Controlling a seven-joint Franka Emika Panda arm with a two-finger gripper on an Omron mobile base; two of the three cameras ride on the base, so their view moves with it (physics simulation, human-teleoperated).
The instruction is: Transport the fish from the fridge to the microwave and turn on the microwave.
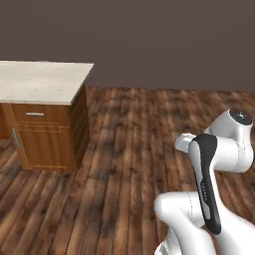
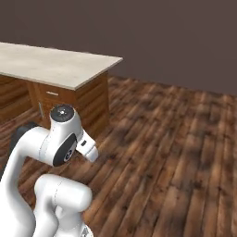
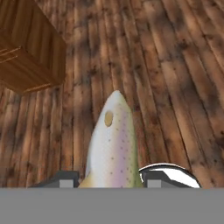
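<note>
Fish (image 3: 111,144) gripped between fingertips (image 3: 65,178), lower centre, head up. Cabinet (image 3: 28,52) upper left, wood floor (image 3: 175,65) beyond.

Wooden cabinet (image 1: 47,132) at left, topped by a pale stone counter (image 1: 42,79), with a drawer (image 1: 35,114) (small metal handle) above a door. Brown plank floor (image 1: 129,149) all around; plain dark wall (image 1: 149,40) behind.
</note>
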